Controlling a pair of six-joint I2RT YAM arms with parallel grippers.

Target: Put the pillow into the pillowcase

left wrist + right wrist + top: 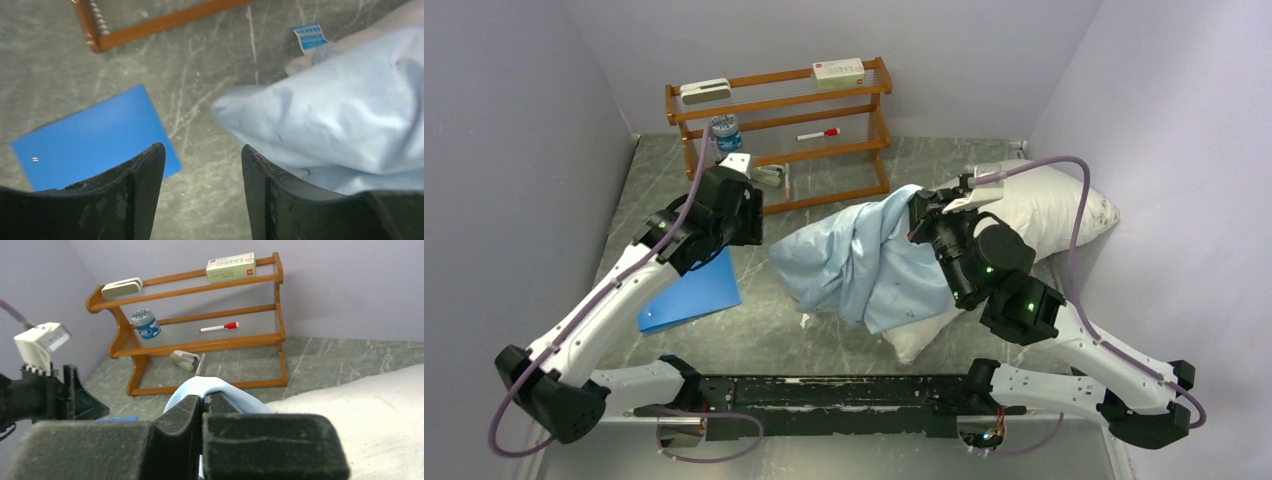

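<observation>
The plump white pillow lies at the right of the table, its near half under the light-blue pillowcase, which is bunched and draped over it. My right gripper is shut on a fold of the pillowcase and holds it up above the pillow. My left gripper hangs open over bare table, left of the pillowcase, with nothing between its fingers. In the top view the left gripper sits just left of the cloth.
A flat bright-blue rectangle lies under the left arm. A wooden shelf rack stands at the back with a box, a marker, a jar and small items. Grey walls close in on both sides.
</observation>
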